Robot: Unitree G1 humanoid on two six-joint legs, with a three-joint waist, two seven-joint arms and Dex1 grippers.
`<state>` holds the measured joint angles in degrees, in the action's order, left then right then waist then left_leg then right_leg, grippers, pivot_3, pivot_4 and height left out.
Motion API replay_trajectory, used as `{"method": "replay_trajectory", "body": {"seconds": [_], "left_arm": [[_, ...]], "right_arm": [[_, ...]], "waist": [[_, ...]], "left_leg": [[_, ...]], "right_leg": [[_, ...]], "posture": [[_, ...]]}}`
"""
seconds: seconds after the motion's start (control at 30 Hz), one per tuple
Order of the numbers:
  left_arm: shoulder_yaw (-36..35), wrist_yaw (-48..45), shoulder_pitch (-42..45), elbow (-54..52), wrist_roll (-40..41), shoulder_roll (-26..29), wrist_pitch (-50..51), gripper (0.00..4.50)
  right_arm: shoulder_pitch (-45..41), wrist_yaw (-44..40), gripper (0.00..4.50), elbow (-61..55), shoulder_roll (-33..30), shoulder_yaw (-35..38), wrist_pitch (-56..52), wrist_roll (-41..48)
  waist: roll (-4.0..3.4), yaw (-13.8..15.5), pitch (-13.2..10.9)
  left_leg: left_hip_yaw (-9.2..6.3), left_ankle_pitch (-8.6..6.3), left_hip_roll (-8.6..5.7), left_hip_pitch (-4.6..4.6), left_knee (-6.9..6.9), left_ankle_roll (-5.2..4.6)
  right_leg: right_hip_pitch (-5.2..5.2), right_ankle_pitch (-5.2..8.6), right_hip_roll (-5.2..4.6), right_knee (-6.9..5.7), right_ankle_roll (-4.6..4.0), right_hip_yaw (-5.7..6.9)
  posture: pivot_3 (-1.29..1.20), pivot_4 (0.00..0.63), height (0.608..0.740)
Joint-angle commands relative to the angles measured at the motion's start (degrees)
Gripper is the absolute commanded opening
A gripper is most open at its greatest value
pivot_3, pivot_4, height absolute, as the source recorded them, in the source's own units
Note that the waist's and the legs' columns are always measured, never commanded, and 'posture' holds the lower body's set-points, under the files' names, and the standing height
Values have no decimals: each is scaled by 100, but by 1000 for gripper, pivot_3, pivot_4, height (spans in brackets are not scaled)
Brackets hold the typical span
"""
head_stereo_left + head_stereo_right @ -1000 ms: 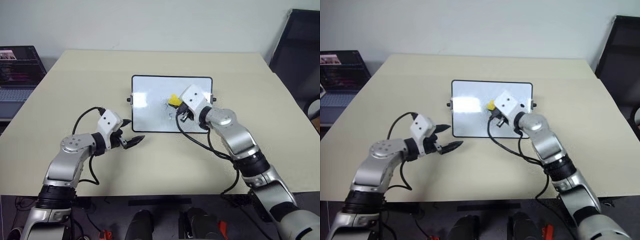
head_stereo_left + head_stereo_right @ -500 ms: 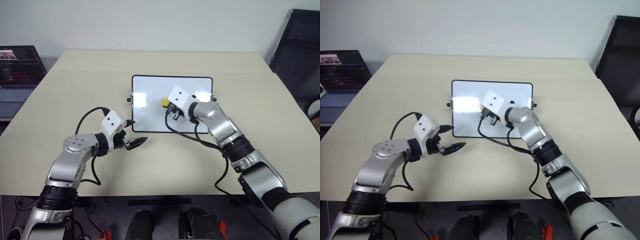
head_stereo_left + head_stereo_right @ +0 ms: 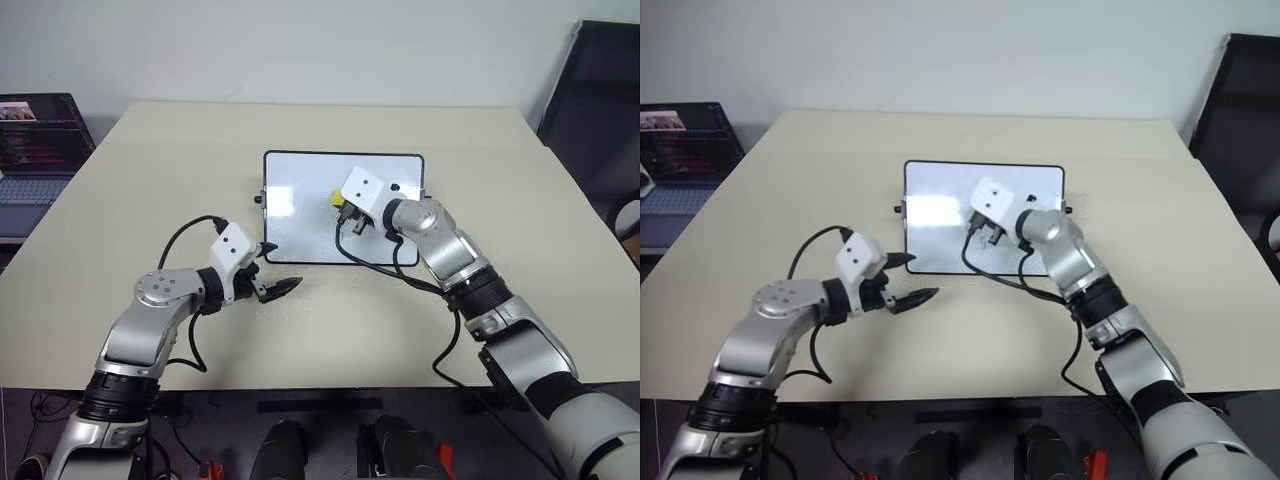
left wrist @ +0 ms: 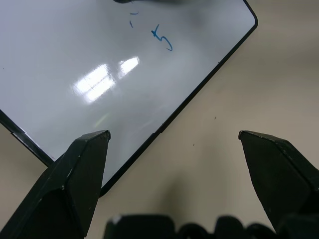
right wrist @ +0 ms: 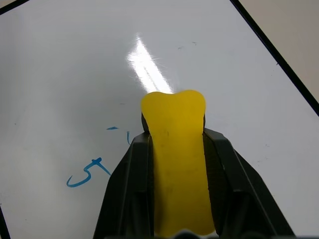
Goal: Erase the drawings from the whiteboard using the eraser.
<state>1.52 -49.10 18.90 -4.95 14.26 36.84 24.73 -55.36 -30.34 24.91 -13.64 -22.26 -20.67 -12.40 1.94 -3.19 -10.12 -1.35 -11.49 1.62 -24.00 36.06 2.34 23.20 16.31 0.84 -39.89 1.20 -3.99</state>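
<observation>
Right gripper pinches the yellow eraser over the whiteboard near the table's middle. Its wrist view reveals a blue "5", partly erased since earlier. Left gripper spread.

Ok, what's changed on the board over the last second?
The right gripper, shut on the eraser, slid leftward across the whiteboard, and some marks near the middle are gone; a blue "5" and small strokes remain. The left gripper is open near the board's near-left corner, and the board hasn't shifted.
</observation>
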Motion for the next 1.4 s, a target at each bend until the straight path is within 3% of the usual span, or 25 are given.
{"method": "replay_trajectory", "body": {"seconds": [0.03,0.13,0.43,0.77,1.03,1.4], "left_arm": [[-36,44,137,-318,70,-6,68,4500],[-12,56,161,-361,84,-17,129,4500],[7,16,207,-378,101,5,191,4500],[9,-29,192,-332,90,1,152,4500],[22,-23,180,-395,102,-4,214,4500],[-5,-18,139,-468,137,13,271,4500]], "right_arm": [[166,-386,995,-209,-100,-121,-157,-78],[277,-708,995,-415,-177,-265,-242,-104],[26,96,995,-111,-18,106,41,-230],[409,-623,995,-495,-123,-347,-79,-353],[78,189,995,-168,49,3,250,-462],[178,-6,995,-20,-160,51,156,-518]], "waist": [[0,0,0],[0,-2,0],[0,-2,0],[0,-4,0],[0,-5,0],[0,1,0]], "left_leg": [[0,0,0,0,-1,0],[-2,0,1,0,-1,0],[1,1,2,5,2,0],[0,0,2,5,-2,0],[1,1,3,5,0,0],[0,0,1,4,-2,0]], "right_leg": [[0,0,0,0,0,1],[0,0,0,0,0,1],[-1,6,2,-2,11,-2],[-1,7,2,-1,10,-2],[-1,8,2,-1,12,-3],[-1,7,2,1,11,-1]], "posture": [[0,150,740],[0,150,740],[0,150,740],[0,150,740],[0,150,740],[0,150,740]]}}
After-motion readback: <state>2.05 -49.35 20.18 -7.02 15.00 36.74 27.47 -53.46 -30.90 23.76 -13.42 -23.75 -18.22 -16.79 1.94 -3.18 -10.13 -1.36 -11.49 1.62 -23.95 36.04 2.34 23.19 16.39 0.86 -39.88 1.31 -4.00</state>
